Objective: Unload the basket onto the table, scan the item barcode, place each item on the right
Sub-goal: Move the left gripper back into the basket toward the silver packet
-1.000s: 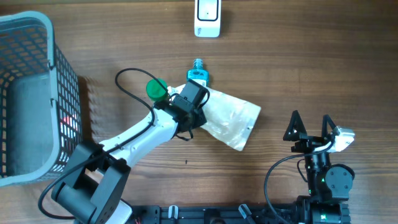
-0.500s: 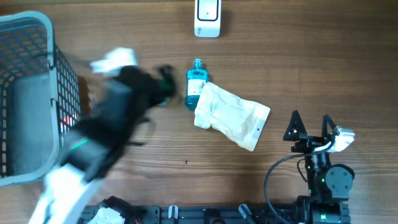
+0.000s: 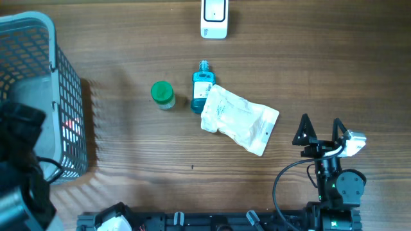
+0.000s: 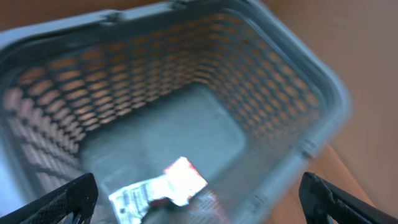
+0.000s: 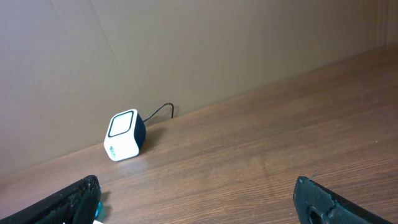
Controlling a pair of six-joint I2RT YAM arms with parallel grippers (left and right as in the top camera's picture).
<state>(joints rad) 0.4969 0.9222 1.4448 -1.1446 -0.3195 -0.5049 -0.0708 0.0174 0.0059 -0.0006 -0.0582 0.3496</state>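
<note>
Three items lie mid-table: a green-capped jar (image 3: 162, 94), a blue bottle (image 3: 203, 86) and a white pouch (image 3: 239, 118) that touches the bottle. At the far edge stands the white barcode scanner (image 3: 214, 18), which the right wrist view shows as a scanner (image 5: 124, 144) far ahead. My left gripper (image 4: 199, 202) is open above the grey basket (image 4: 323, 93), where a red and white packet (image 4: 165, 190) lies on the floor. My right gripper (image 3: 319, 131) stands open and empty at the near right.
The grey basket (image 3: 48, 29) fills the left edge, with my left arm (image 3: 19, 138) blurred over its near corner. The right arm's base (image 3: 340, 186) and its cable sit at the near right. A wall rises behind the scanner.
My left arm has swung from the pouch and bottles leftward over the basket, with its jaws opened wide. The pouch shifted slightly right and the green-capped jar is uncovered. The right arm is still.
</note>
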